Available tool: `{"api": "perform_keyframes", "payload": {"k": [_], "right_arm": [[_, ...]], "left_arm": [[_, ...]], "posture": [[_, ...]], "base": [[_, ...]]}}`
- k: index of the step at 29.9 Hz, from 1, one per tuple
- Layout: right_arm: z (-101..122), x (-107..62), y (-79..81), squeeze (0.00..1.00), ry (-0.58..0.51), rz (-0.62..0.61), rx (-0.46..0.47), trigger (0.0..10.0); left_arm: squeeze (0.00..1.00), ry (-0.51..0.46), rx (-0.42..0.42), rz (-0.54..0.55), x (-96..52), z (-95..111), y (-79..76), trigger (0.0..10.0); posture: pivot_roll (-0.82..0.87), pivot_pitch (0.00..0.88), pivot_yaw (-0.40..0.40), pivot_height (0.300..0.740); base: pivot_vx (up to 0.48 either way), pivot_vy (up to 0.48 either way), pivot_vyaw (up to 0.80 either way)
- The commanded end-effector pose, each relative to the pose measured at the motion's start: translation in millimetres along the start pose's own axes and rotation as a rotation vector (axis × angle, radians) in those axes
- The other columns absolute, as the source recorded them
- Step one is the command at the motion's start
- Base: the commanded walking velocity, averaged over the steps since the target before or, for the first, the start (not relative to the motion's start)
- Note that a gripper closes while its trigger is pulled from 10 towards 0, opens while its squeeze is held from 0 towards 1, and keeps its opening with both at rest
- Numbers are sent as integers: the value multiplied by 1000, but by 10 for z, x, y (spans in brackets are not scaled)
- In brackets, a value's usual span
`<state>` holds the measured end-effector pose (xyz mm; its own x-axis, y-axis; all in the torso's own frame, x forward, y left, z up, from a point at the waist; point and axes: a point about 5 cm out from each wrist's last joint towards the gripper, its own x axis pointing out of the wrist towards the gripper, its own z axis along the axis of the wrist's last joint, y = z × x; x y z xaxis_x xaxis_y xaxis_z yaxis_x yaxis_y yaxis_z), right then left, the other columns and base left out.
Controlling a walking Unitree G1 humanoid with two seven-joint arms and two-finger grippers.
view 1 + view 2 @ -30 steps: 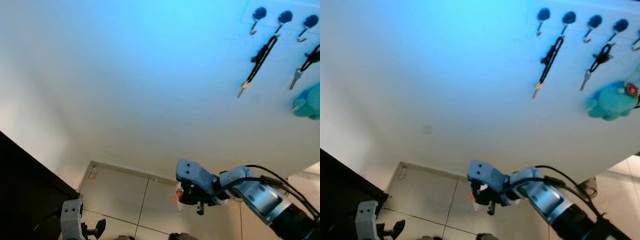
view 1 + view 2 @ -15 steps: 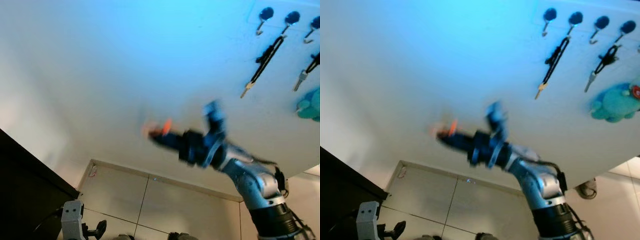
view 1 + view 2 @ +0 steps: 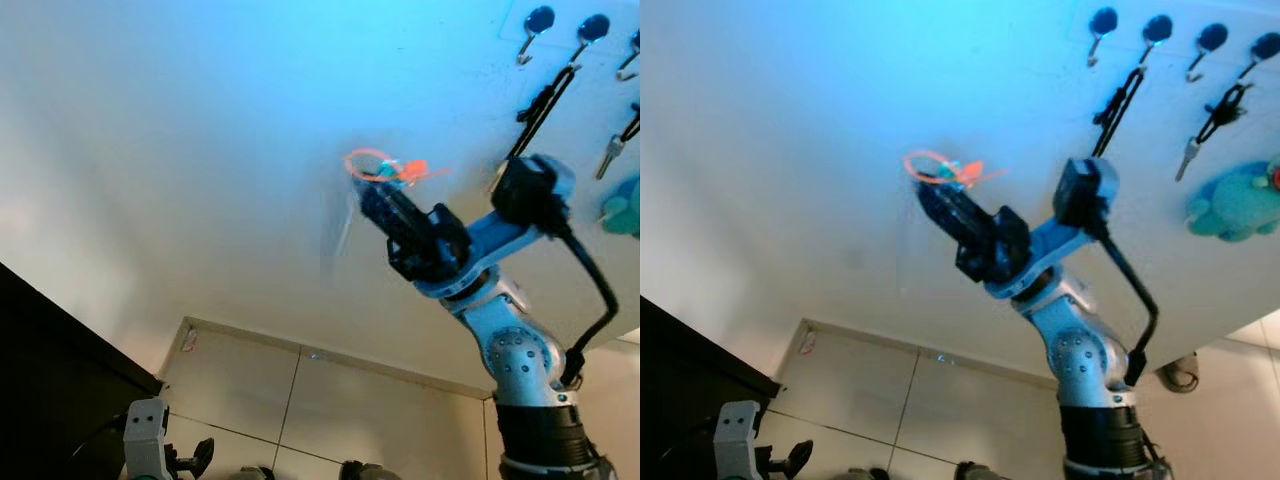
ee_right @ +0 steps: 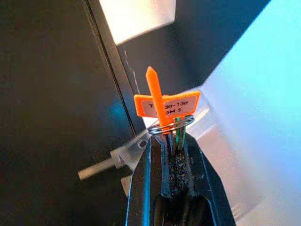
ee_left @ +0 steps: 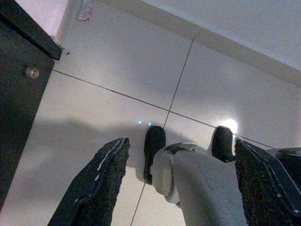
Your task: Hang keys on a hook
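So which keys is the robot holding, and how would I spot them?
Look at the pale wall with its row of hooks at the upper right. Left of and below them, the raised right gripper pinches the keys. They alone carry a bright orange tag; the hanging ones have black straps.

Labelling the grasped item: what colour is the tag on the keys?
Orange tag with dark print, on the key ring in the right pincer; clearest in the right wrist view.

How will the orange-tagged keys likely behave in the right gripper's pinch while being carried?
The keys are probably light: the right gripper pinches them at its fingertips. The orange tag hangs on a thin ring, so it likely swings. Metal may slip or twist.
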<state>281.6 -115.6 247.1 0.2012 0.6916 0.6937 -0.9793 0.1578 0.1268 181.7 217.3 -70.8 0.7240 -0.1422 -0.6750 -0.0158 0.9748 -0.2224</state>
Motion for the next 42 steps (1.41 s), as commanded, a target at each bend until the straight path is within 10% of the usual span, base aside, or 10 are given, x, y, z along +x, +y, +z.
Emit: {"api": "perform_keyframes", "payload": {"k": [1,19,42], "right_arm": [[57,-7,48,0,-52,5,10,0],[392,-207,-2,0,-349,-187,-18,0],[495,-34,-266,0,-396,-346,-9,0]], "left_arm": [[0,50,4,3,-42,-108,30,10000],[0,74,26,-6,-48,-136,25,10000],[0,103,45,-9,-76,-200,38,10000]], "posture": [[-22,111,78,740],[-47,114,96,740],[-45,114,100,740]], "base": [[0,0,0],[0,0,0],[0,0,0]]}}
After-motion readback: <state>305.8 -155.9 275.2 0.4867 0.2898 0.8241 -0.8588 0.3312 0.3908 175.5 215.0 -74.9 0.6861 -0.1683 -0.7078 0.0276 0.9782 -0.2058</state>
